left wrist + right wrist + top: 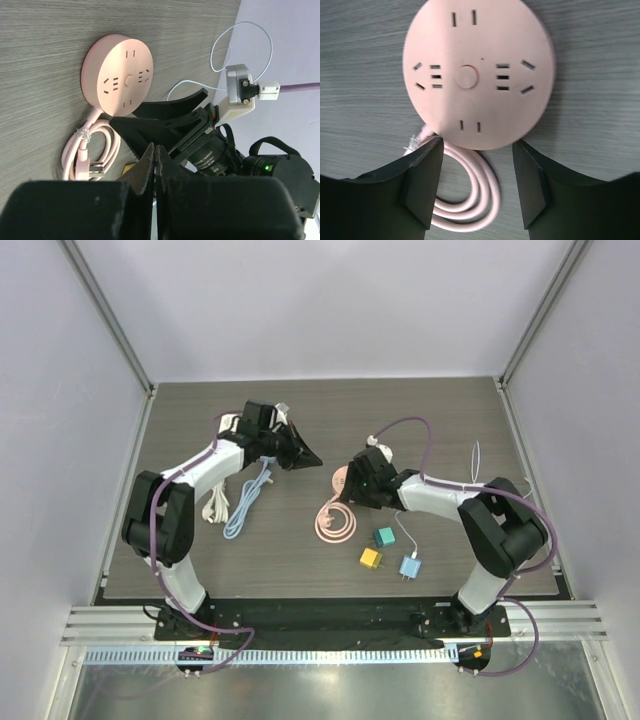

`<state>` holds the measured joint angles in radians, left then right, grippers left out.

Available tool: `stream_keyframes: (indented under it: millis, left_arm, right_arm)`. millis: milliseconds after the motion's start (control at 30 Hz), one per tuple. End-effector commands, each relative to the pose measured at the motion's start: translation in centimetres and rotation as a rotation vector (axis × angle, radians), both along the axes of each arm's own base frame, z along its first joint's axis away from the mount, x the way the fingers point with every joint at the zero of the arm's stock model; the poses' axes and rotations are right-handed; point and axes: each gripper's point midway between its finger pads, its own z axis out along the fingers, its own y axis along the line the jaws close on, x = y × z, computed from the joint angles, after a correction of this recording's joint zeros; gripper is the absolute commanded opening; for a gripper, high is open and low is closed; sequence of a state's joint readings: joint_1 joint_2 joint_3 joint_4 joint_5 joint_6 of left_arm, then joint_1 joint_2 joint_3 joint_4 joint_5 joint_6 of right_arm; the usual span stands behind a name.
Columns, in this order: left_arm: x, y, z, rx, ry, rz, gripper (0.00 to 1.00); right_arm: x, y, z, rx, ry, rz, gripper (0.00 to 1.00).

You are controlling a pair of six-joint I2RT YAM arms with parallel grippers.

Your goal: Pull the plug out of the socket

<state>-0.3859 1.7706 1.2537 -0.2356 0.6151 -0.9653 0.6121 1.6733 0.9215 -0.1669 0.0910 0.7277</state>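
Black fingers (422,175) of the right gripper (477,145) stand apart, holding nothing, over the near rim of the round pink socket (477,75) on the table (600,150). I judge I should lower squarely and stay clear of its coiled cord (470,200). The left gripper (155,155) is closed and empty. Every slot looks empty. A green plug (383,537), yellow plug (371,558) and blue plug (411,566) lie loose nearby.

socket (477,75): centre of surface (440,420), under right tool (477,144)
cord (335,523): coiled, just before socket
adapters (383,537): three, right of cord, nearer front edge
cables (246,502): left of cord, well apart
left tool (305,456): left of socket, apart
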Motion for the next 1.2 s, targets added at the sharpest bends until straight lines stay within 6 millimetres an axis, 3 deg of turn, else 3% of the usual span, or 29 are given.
stream_keyframes:
  millis: [0, 133, 200, 233, 300, 333, 367, 467, 633, 767, 900, 933, 967, 1033, 1100, 1133, 1167]
  left_arm:
    - [-0.3, -0.5, 2.2, -0.071, -0.036, -0.017, 0.00]
    - [-0.3, -0.4, 2.4, -0.078, -0.038, -0.011, 0.00]
    - [-0.1, -0.1, 2.5, -0.080, -0.038, 0.001, 0.00]
    - [0.0, 0.0, 2.4, -0.079, -0.039, 0.006, 0.00]
    - [0.6, 1.2, 2.8, -0.071, -0.056, 0.052, 0.00]
    - [0.5, 1.2, 2.8, -0.070, -0.055, 0.052, 0.00]
    - [0.7, 1.5, 2.9, -0.070, -0.057, 0.061, 0.00]
    - [1.1, 2.3, 3.4, -0.074, -0.069, 0.089, 0.00]
    - [2.0, 3.9, 4.0, -0.062, -0.097, 0.140, 0.00]
    - [2.1, 4.1, 3.7, -0.055, -0.097, 0.143, 0.00]
    - [2.2, 4.1, 3.6, -0.050, -0.098, 0.144, 0.00]
    - [2.1, 4.2, 3.5, -0.039, -0.099, 0.142, 0.00]
    - [2.3, 4.4, 3.4, -0.030, -0.103, 0.149, 0.00]
    - [2.4, 4.5, 3.4, -0.015, -0.116, 0.147, 0.00]
    - [2.5, 4.8, 3.8, 0.008, -0.140, 0.158, 0.01]
    - [2.5, 4.9, 3.9, 0.027, -0.169, 0.150, 0.04]
    - [2.7, 5.3, 3.9, 0.062, -0.187, 0.170, 0.07]
  right_arm:
    - [2.9, 1.7, 1.0, 0.062, -0.113, -0.042, 0.62]
    - [4.7, 3.0, 1.3, 0.122, -0.168, -0.090, 0.55]
    - [6.2, 3.7, 1.8, 0.136, -0.186, -0.126, 0.55]
    - [6.8, 3.7, 1.0, 0.119, -0.182, -0.142, 0.55]
    - [9.6, 5.6, 2.2, 0.141, -0.216, -0.143, 0.55]
    - [9.4, 5.7, 1.2, 0.132, -0.198, -0.138, 0.55]
    - [10.7, 6.7, 2.4, 0.151, -0.223, -0.134, 0.56]
    - [13.0, 8.0, 1.9, 0.145, -0.235, -0.139, 0.56]
    - [15.8, 9.6, 1.5, 0.158, -0.260, -0.159, 0.56]
    - [17.6, 10.6, 2.8, 0.171, -0.300, -0.155, 0.57]
    - [18.0, 10.1, 3.4, 0.106, -0.315, -0.117, 0.63]
    - [17.9, 10.0, 4.8, 0.112, -0.335, -0.112, 0.65]
    - [17.7, 9.4, 4.9, 0.099, -0.336, -0.107, 0.66]
    - [17.1, 9.0, 7.4, 0.090, -0.377, -0.052, 0.75]
    - [15.6, 8.5, 7.8, 0.044, -0.377, 0.035, 0.85]
    - [15.1, 8.3, 9.8, 0.055, -0.398, 0.052, 0.88]
    - [14.0, 7.5, 9.1, 0.029, -0.373, 0.059, 0.91]
